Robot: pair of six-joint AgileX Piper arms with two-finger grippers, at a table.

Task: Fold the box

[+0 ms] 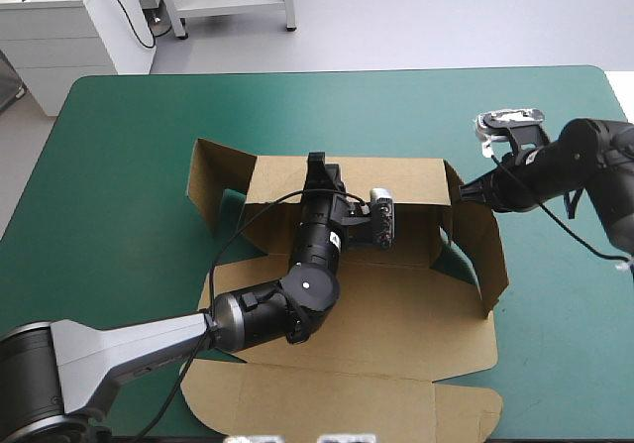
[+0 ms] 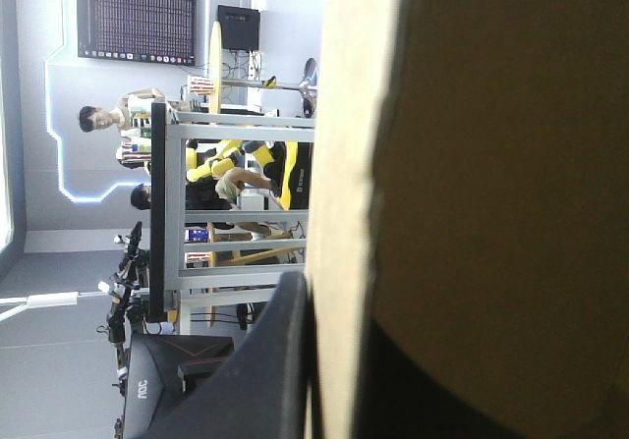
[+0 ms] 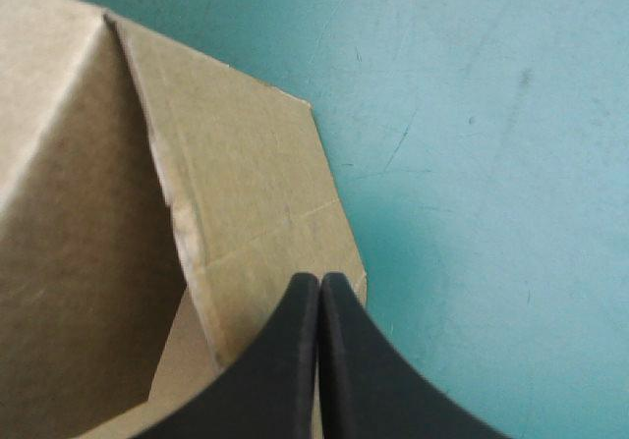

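The brown box (image 1: 396, 304) lies mid-table with its back wall (image 1: 416, 180) raised, both side flaps (image 1: 485, 245) standing, and the lid (image 1: 347, 403) flat toward the near edge. My left gripper (image 1: 317, 166) reaches across the box floor and is shut on the back wall's top edge. In the left wrist view the wall (image 2: 472, 164) stands between the black fingers (image 2: 275, 360) of the left gripper (image 2: 339, 311). My right gripper (image 1: 466, 193) is shut, its tip against the flap at the back right corner. In its own view the right gripper (image 3: 319, 280) meets over that flap (image 3: 246, 164).
Teal-green cover (image 1: 109, 215) stretches to the left and right of the box, and also shows beside the flap (image 3: 491, 115). A white cabinet (image 1: 69, 27) stands beyond the far left corner of the table.
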